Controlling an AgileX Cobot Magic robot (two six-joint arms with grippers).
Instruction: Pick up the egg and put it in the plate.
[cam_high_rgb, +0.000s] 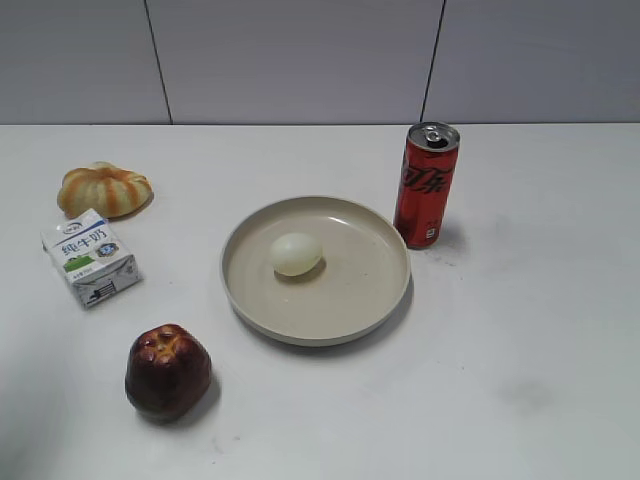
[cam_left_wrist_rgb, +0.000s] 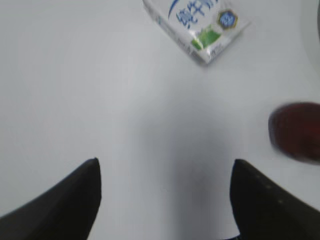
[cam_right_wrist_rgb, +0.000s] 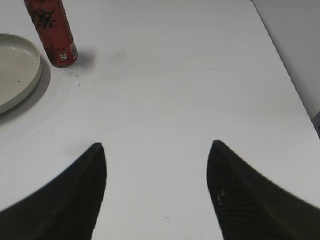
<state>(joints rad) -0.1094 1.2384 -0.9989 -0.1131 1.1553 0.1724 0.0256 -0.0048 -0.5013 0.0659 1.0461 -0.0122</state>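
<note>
The pale egg (cam_high_rgb: 297, 254) lies inside the beige plate (cam_high_rgb: 385, 295), a little left of its middle, in the exterior view. Neither gripper shows in the exterior view. My left gripper (cam_left_wrist_rgb: 165, 167) is open and empty over bare white table, below the milk carton. My right gripper (cam_right_wrist_rgb: 157, 150) is open and empty over bare table, to the right of the plate's rim (cam_right_wrist_rgb: 30, 75). The egg is out of view in both wrist views.
A red cola can (cam_high_rgb: 425, 185) stands just right of the plate and shows in the right wrist view (cam_right_wrist_rgb: 52, 32). A milk carton (cam_high_rgb: 90, 257) (cam_left_wrist_rgb: 200, 25), a ribbed tan bun (cam_high_rgb: 104, 189) and a dark red apple (cam_high_rgb: 167, 370) (cam_left_wrist_rgb: 296, 131) lie at the left. The table's right edge (cam_right_wrist_rgb: 287, 75) is near.
</note>
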